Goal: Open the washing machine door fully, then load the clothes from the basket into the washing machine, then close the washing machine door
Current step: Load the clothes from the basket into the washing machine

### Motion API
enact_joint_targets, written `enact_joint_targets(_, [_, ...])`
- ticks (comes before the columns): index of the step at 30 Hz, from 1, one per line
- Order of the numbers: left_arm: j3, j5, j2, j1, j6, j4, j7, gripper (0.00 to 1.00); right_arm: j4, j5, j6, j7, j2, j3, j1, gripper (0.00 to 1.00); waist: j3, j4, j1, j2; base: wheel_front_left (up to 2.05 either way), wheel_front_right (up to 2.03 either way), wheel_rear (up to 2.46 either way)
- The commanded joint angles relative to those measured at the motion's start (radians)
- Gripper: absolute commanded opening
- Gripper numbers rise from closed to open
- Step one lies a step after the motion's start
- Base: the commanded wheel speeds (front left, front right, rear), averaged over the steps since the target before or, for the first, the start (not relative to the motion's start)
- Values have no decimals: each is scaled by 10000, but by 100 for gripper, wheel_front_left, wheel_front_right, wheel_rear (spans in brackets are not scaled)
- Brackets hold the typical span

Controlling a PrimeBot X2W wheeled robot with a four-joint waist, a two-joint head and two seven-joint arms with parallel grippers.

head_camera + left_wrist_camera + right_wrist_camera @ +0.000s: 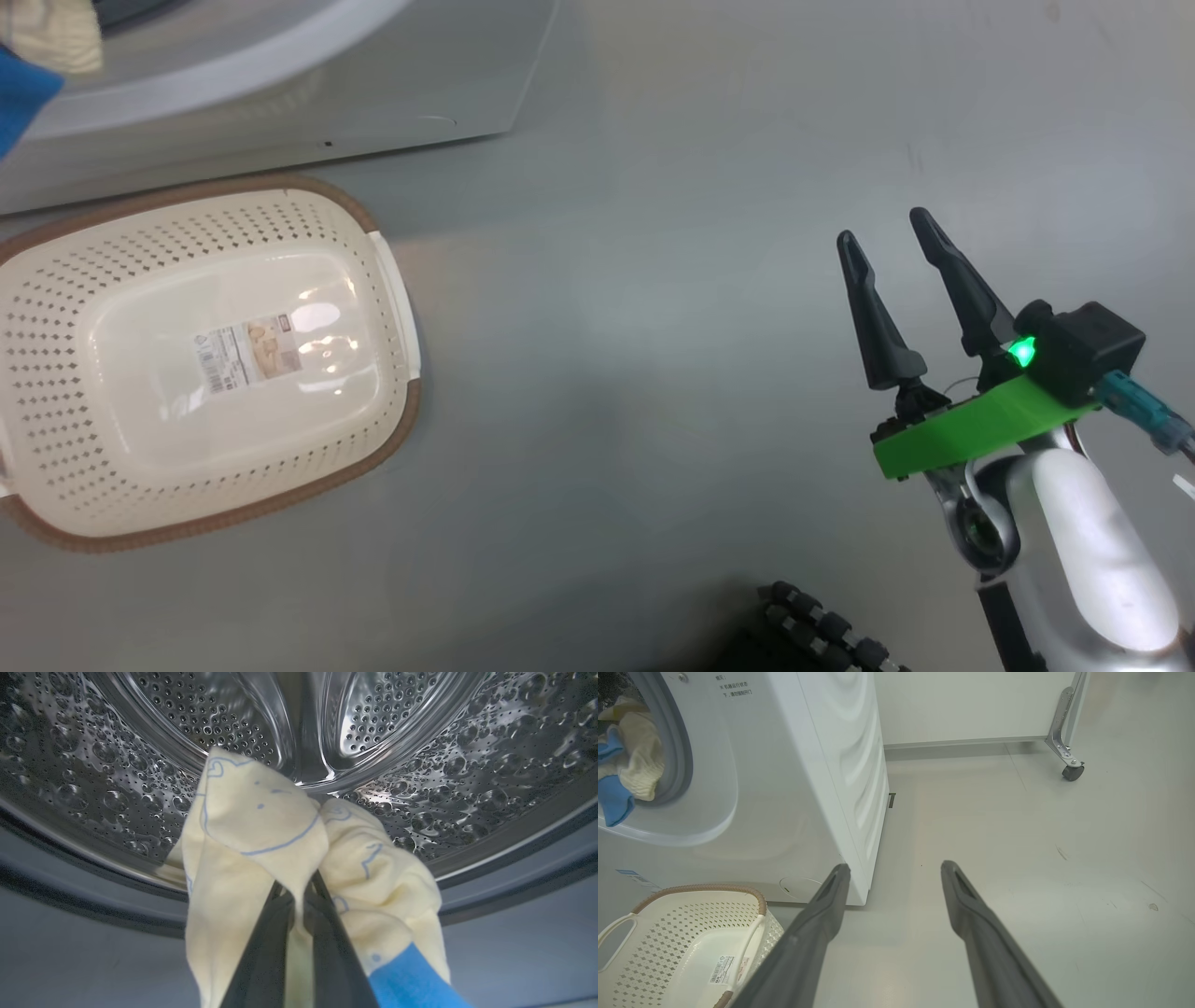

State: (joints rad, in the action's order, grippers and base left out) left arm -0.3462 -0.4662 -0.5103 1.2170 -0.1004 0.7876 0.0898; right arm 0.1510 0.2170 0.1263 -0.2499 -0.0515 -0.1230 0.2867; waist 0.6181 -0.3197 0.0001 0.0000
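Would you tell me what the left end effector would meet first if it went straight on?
Likely the back of the washing machine's drum, with its gripped clothes leading; depth unclear.

Clothes (261,830) at drum mouth (679,756); basket (56,308) on floor (653,373) before washing machine (794,765).

Left gripper (299,883) pinching clothes (254,826) — before drum (467,765).
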Motion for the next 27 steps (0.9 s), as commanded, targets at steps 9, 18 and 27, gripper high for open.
enact_joint_targets(9, [56,548,-1111,1699,-20,-125,-450,0,-448,219,44,-116,-8,-263,295,100,671,-398,-1,0,0,0,0])
enact_joint_targets(18, [15,1074,-1270,2735,273,10,-2368,0,-535,317,44,-117,7,-337,470,100,1075,-540,-1,0,0,0,0])
enact_joint_targets(27, [39,921,-1020,3204,388,1315,-2358,100,-474,440,44,-118,11,-448,566,100,1182,-610,-1,0,0,0,0])
